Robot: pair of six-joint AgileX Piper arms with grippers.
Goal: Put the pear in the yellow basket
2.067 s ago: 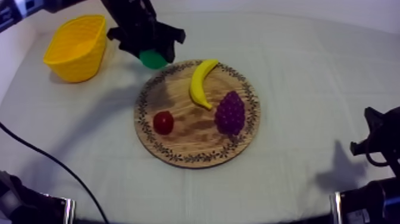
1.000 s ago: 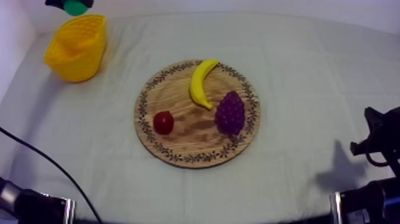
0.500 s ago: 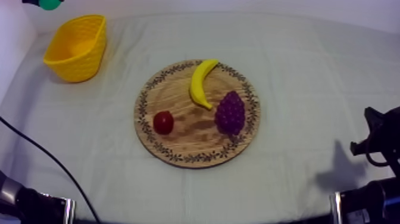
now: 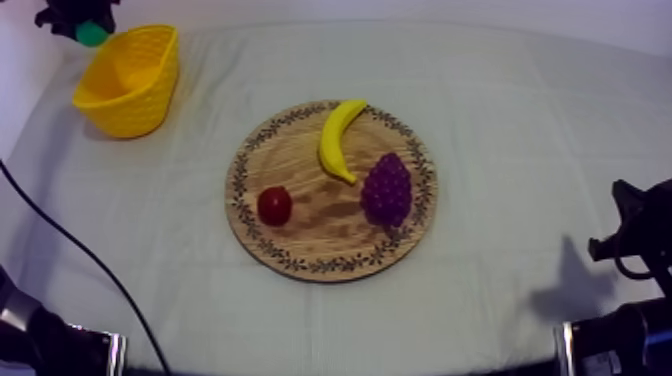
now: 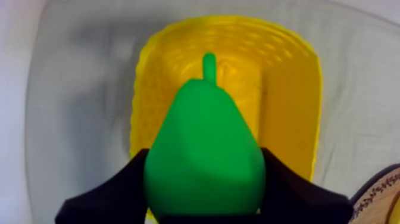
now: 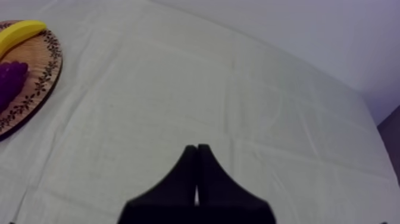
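My left gripper (image 4: 82, 24) is shut on the green pear (image 4: 91, 35) at the table's far left, just behind the yellow basket (image 4: 128, 82). In the left wrist view the pear (image 5: 203, 155) hangs stem-forward between my black fingers (image 5: 122, 190), directly over the basket's open mouth (image 5: 286, 89). The round wooden board (image 4: 300, 225) lies in the middle of the table. My right gripper (image 6: 197, 156) rests shut on nothing, its fingers together as a narrow wedge over bare cloth at the right side.
On the board lie a banana (image 4: 338, 138), a bunch of purple grapes (image 4: 387, 189) and a small red fruit (image 4: 274, 205). The board's rim (image 6: 36, 89) with the banana and grapes shows beside my right gripper. Bare cloth surrounds the board.
My left gripper carried the pear from the board's far edge up and leftward past the basket, and it is now a little behind the basket's rim. The right arm stayed still.
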